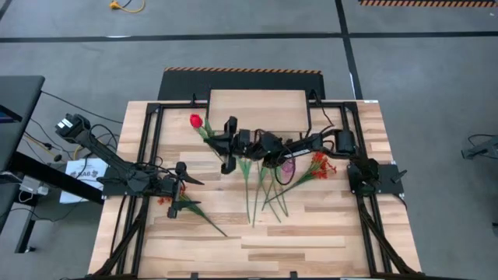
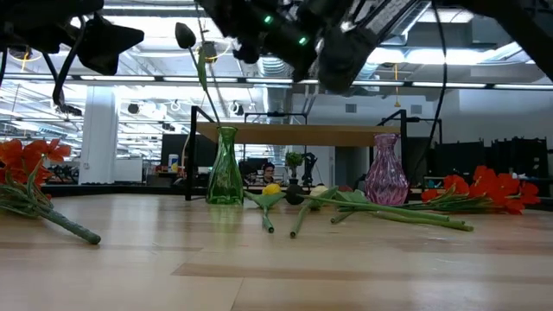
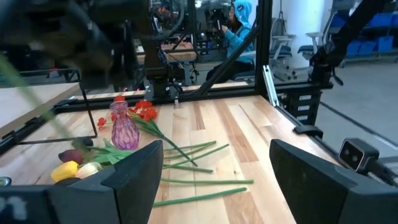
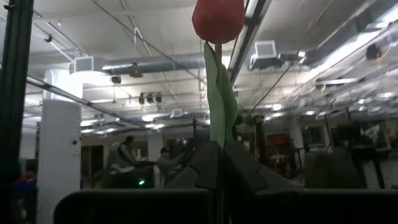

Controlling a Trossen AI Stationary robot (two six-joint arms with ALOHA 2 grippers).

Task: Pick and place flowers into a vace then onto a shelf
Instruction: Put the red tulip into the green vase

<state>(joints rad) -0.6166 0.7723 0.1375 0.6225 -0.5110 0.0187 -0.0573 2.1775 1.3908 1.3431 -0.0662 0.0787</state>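
**Red tulip's in the air, green vase is waiting under it**

So the red tulip (image 1: 195, 120) is the one in play right now. The right gripper (image 1: 226, 144) is pinched tight on its green stem, bloom end up, which makes sense: you want the cut end free and pointing down so it can drop into a vase neck. In the right wrist view the tulip (image 4: 217, 18) stands straight up from between the closed fingers, so it looks like a clean grip, though that's my read.

The green glass vase (image 2: 225, 168) sits on the table just in front of the shelf (image 1: 258, 109), and in the low view the stem hangs above it. The pink vase (image 2: 385, 173) stands further along, empty as far as I can tell.

A dark tulip already stands in the green vase, and the rest of the flowers (image 1: 261, 187) lie flat mid-table, stems fanned toward the front edge, handy for picking one at a time. An orange spray (image 1: 320, 165) lies by the pink vase, and another orange spray (image 1: 177, 204) lies near the left arm.

The left gripper (image 1: 180, 180) hovers over that left-side spray with its fingers spread wide and holding nothing, probably just waiting its turn.
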